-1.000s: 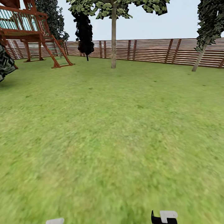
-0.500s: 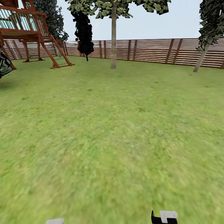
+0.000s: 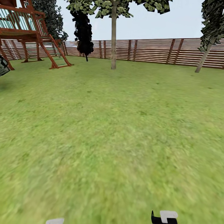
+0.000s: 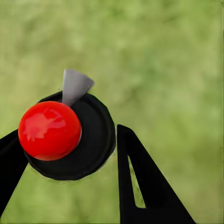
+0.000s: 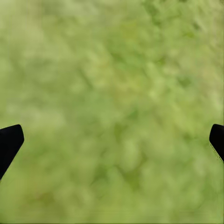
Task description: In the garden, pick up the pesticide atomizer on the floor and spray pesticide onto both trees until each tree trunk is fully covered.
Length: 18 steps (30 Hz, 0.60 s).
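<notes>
Far left of the head view: a red-brown wooden play structure (image 3: 29, 29) with a ladder stands on the lawn (image 3: 105, 133), and a dark mottled scrap of foliage (image 3: 3, 66) is cut off by the frame edge just below it. A dark-leaved tree (image 3: 51, 17) rises behind the structure. Next along, a narrow black cypress-like tree (image 3: 83, 31) stands in front of the brown slatted fence (image 3: 149, 51). Just right of it is a tall tree with a straight grey-brown trunk (image 3: 113, 37), bare low down, its mottled green crown (image 3: 118, 6) cut off by the top of the frame. At the far right a second tree has a leaning trunk (image 3: 203, 56) under a dark-green crown (image 3: 213, 21), also close to the fence. Both trunks stand well apart from the robot across open grass. Small white and black parts of the robot (image 3: 165, 217) show at the bottom edge. In the left wrist view, the left gripper (image 4: 65, 154) has the pesticide atomizer (image 4: 70, 135) between its two black fingers (image 4: 140, 182): a round black body, a glossy red ball top and a grey nozzle, seen end-on over blurred grass. The near finger touches it; contact at the other finger cannot be confirmed. In the right wrist view, the right gripper (image 5: 112, 140) has its jaws spread wide, only the black fingertips (image 5: 9, 142) entering at the frame edges, with nothing but grass between them.
</notes>
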Motion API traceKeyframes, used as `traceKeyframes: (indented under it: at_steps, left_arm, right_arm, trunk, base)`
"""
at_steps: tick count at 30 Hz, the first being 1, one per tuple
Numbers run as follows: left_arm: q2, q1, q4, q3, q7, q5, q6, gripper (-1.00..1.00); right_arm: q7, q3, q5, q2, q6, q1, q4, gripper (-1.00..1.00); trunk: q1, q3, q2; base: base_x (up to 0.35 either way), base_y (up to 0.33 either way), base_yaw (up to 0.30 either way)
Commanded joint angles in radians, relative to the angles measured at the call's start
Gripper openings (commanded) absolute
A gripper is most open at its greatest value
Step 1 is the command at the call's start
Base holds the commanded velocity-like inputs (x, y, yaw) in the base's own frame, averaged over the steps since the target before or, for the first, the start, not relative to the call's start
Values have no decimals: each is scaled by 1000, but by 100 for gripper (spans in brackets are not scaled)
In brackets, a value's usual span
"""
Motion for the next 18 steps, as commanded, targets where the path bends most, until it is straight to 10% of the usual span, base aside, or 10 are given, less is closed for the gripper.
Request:
traceKeyframes:
  at_steps: [1, 18]
  left_arm:
    - [0, 0, 1, -5, 0, 10, -3, -100]
    - [0, 0, 1, -5, 0, 10, -3, -100]
  right_arm:
    - [-9, 0, 10, 0, 0, -1, 1, 100]
    - [-9, 0, 10, 0, 0, -1, 1, 100]
  trunk:
    - [0, -1, 0]
    - [0, -1, 0]
  base:
    - [338, 0, 0]
    - [338, 0, 0]
